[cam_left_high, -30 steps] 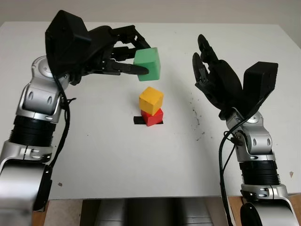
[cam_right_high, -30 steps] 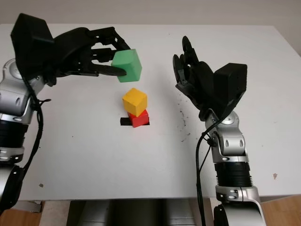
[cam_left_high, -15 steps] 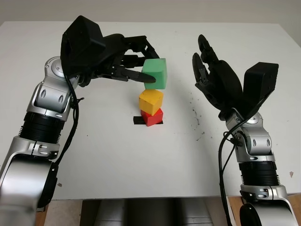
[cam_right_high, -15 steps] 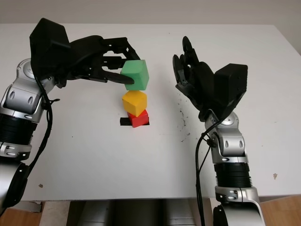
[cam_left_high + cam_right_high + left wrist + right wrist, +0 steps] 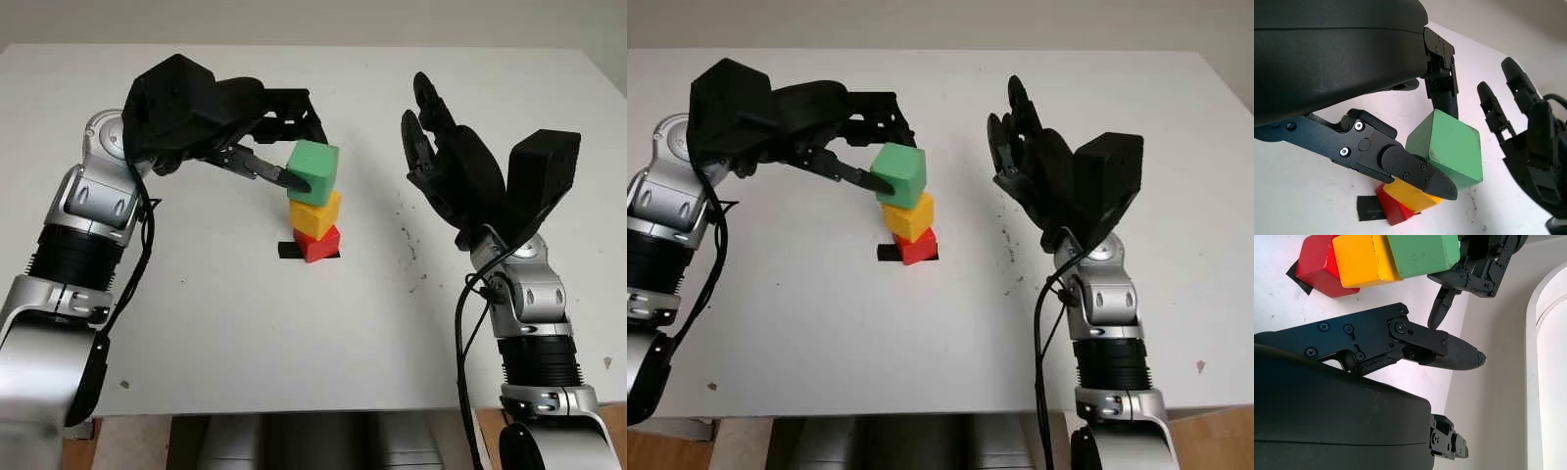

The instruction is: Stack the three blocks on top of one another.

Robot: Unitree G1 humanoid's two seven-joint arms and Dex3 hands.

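1. The red block (image 5: 319, 243) is mostly covered by the yellow block (image 5: 315, 214) sitting on it; only its lower front faces show.
2. The black patch (image 5: 289, 251) under the stack is partly hidden by the red block.
3. One finger of the left hand (image 5: 284, 147) covers part of the green block (image 5: 313, 167)'s left face, and another passes behind it.
4. Whether the green block's underside touches the yellow block cannot be told for sure.
5. Both forearms are cut off at the bottom edge.
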